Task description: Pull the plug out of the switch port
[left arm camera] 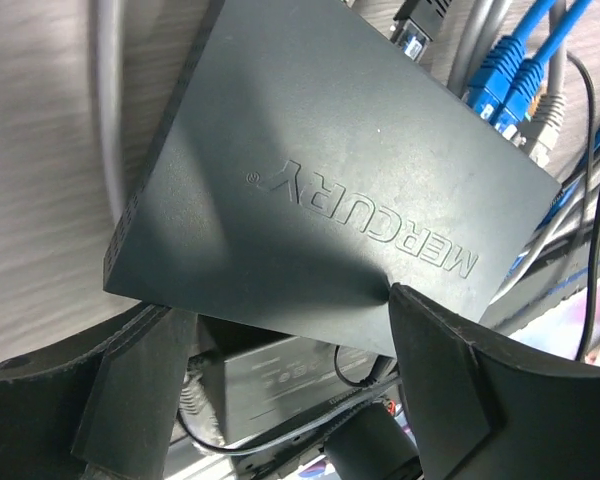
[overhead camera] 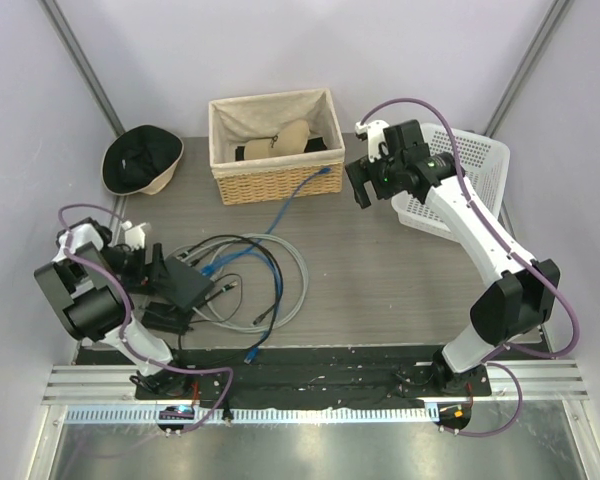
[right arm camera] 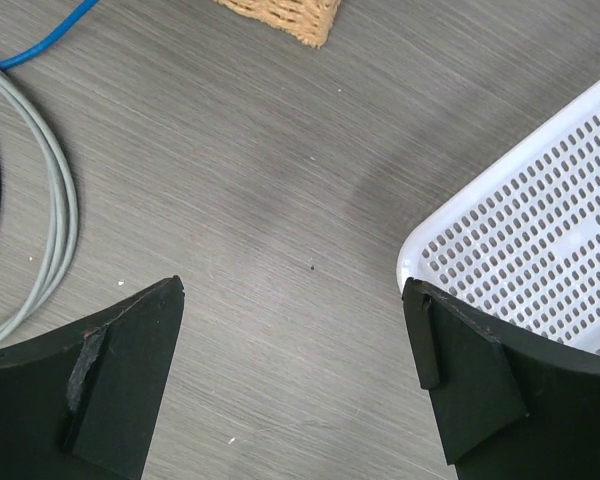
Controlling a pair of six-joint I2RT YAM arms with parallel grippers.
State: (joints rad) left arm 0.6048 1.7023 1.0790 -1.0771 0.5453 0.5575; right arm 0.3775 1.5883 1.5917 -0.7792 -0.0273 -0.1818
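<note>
Presently, the left gripper (left arm camera: 280, 305) stands wide, its fingers (left arm camera: 130, 400) flanking the near edge of the flat matte black switch box (left arm camera: 330, 170); contact cannot be confirmed. Blue cable plugs (left arm camera: 500, 78) sit along the box edge farthest from that gripper. The right gripper (right arm camera: 292, 288) stands fully wide above the grey wood-grain bench (right arm camera: 260, 180), with a white perforated plastic basket (right arm camera: 540, 230) beside one finger.

We see a grey wood-grain table (overhead camera: 380, 270). Far centre: rectangular woven wicker basket (overhead camera: 275, 182) with a cloth liner. Far right: white perforated plastic basket (overhead camera: 480, 160). Far left: black-and-beige bucket hat (overhead camera: 140, 160). Near left: flat matte black box (overhead camera: 185, 282), smaller black power brick (overhead camera: 165, 318) just beside its near edge. Loose grey cable coils (overhead camera: 298, 270) and a black cable (overhead camera: 242, 240) spread right of the box. A blue cable (overhead camera: 298, 195) reaches the wicker basket's front wall.
</note>
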